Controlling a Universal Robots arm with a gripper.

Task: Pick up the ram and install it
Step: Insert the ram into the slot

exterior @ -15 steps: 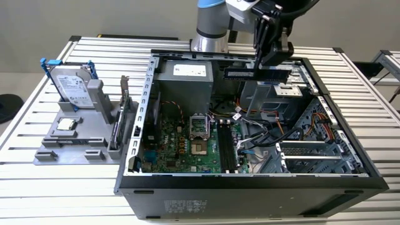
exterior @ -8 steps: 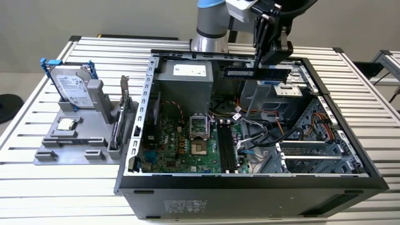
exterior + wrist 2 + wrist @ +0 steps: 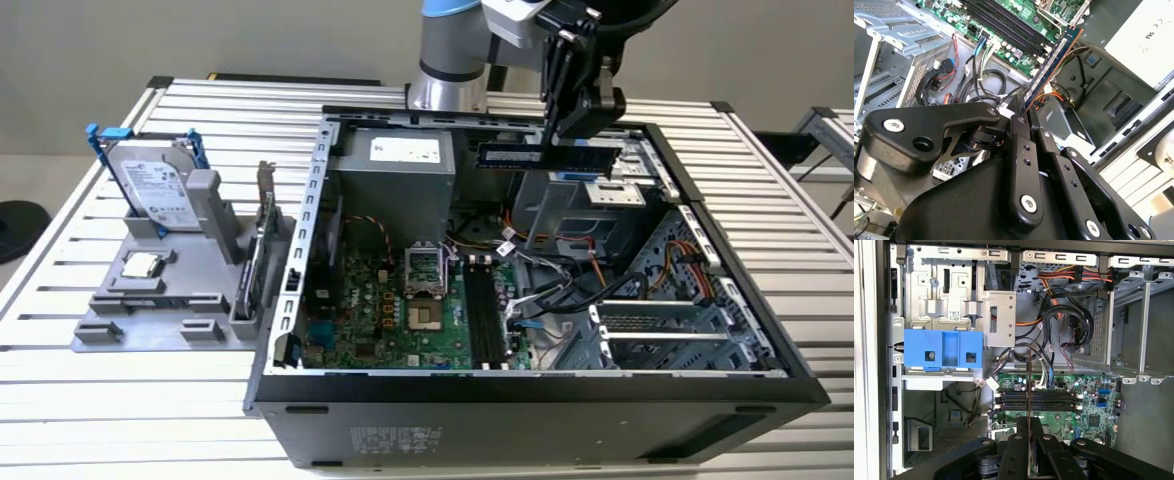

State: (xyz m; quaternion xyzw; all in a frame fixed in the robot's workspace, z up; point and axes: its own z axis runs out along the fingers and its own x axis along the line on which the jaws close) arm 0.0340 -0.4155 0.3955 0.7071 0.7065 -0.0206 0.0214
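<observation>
My gripper (image 3: 577,138) hangs over the back part of the open computer case (image 3: 534,390), shut on the ram (image 3: 547,157), a blue stick with black chips held lengthwise above the case's interior. In both wrist views the ram (image 3: 1051,65) (image 3: 1028,390) appears edge-on, sticking out from between the black fingers (image 3: 1021,150) (image 3: 1016,450). The black memory slots (image 3: 483,315) (image 3: 1004,22) (image 3: 1036,401) lie on the green motherboard (image 3: 387,310) below, well apart from the ram's free edge.
A grey stand on the exterior view's left holds a silver hard drive (image 3: 154,190) in a blue bracket, a small square processor chip (image 3: 143,265) and an upright card (image 3: 254,260). Inside the case are cable bundles (image 3: 1064,320), a blue plastic bracket (image 3: 944,350) and metal drive cages (image 3: 654,330).
</observation>
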